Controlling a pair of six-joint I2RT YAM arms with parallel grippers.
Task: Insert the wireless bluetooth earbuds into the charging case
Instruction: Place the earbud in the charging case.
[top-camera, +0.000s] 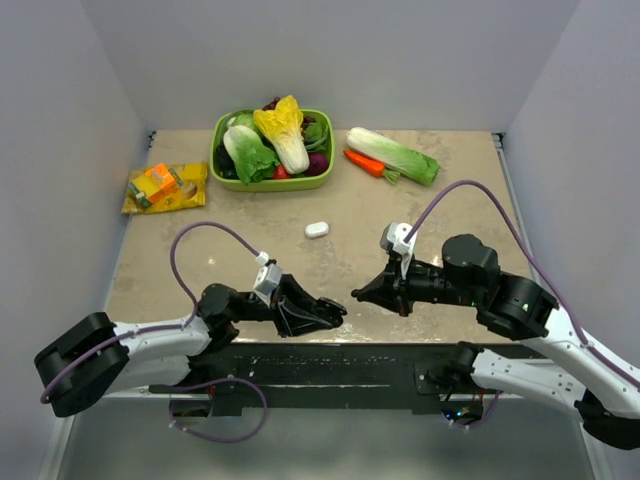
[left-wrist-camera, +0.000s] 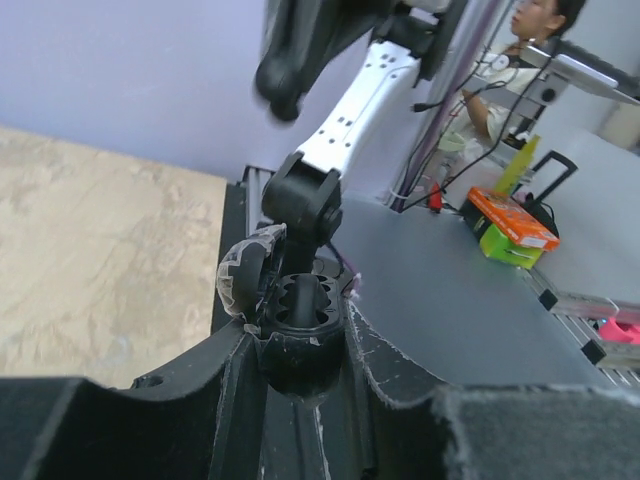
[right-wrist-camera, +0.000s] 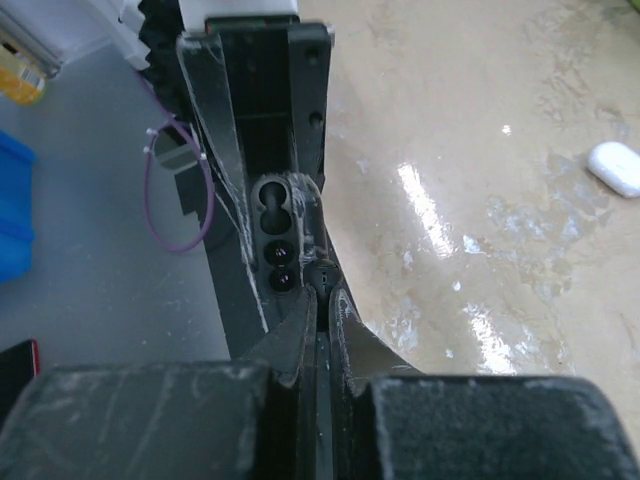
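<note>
**A:** Where does the left gripper (top-camera: 330, 312) stand?

**B:** It is clamped on the open charging case (left-wrist-camera: 297, 330), near the front edge of the table (top-camera: 450, 215). The case looks like a small rigid shell, probably slick. It wants a firm grip on its sides, clear of the lid.

**A:** And the right gripper (top-camera: 360, 293)?

**B:** It is pinched together, apparently on one earbud (right-wrist-camera: 322, 274), just beside the case. The bud is tiny, light, hard and rounded, so it could squirt free. A gentle pinch across its middle suits it. The other one cannot be made out.

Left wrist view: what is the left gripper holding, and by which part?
The left gripper clamps a black round charging case, lid open, by the sides of its lower body.
</note>
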